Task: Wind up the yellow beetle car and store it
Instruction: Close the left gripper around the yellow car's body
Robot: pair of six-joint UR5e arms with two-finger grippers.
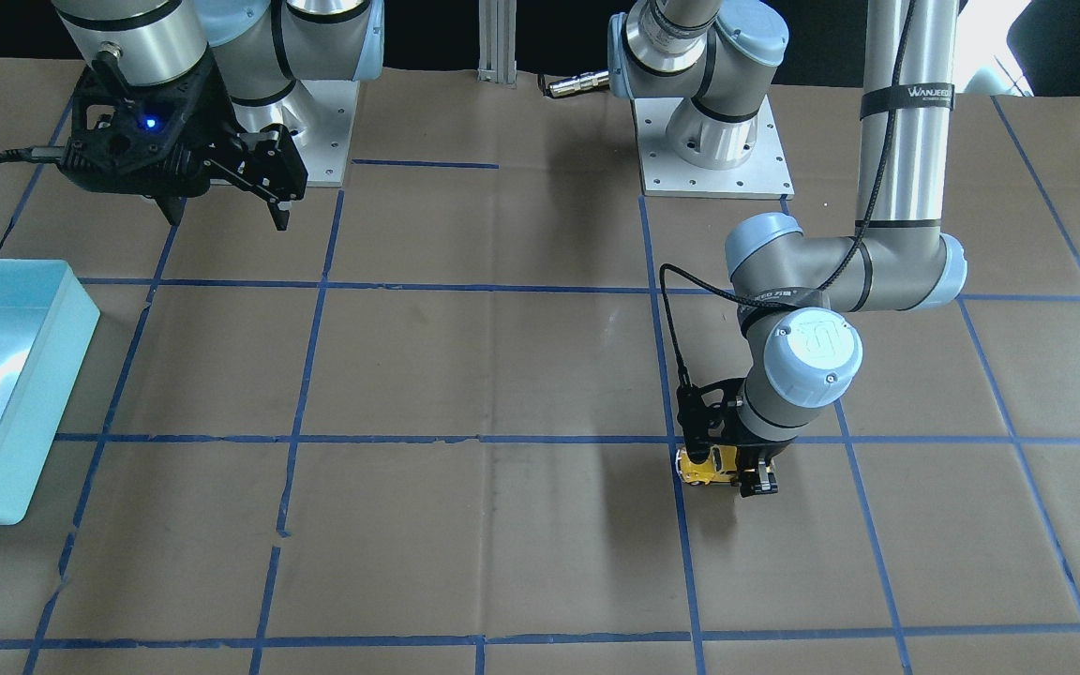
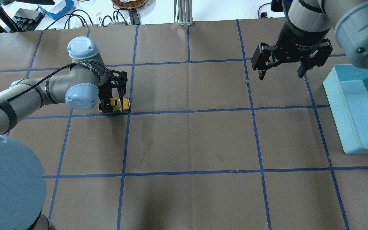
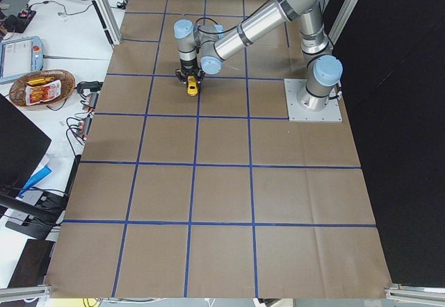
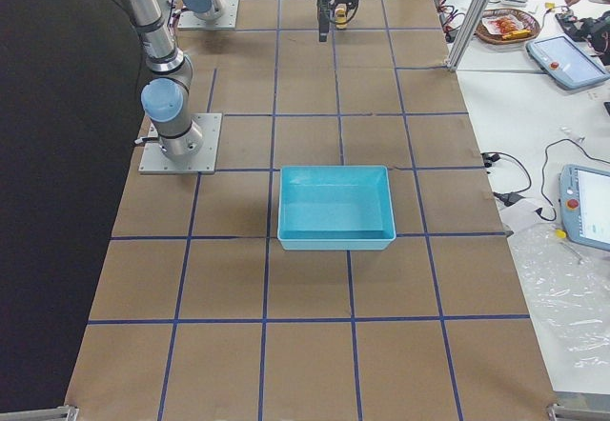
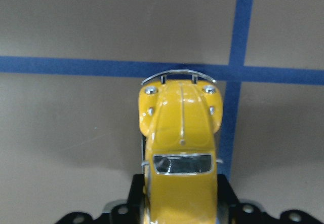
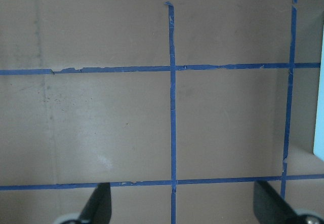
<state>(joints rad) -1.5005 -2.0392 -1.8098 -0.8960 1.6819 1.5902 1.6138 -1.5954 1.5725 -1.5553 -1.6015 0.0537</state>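
Fingers point(image 5: 135, 198) around glossy yellow beetle car point(image 5: 179, 133)

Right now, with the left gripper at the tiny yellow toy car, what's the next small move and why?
Probably pull the yellow toy beetle car backward along the table: the left gripper looks closed on its sides, with wheels seemingly down, so rolling back should wind it.

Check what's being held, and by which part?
Left gripper clamps the yellow beetle car across its sides behind the windshield, hood sticking out. Right gripper open, empty.
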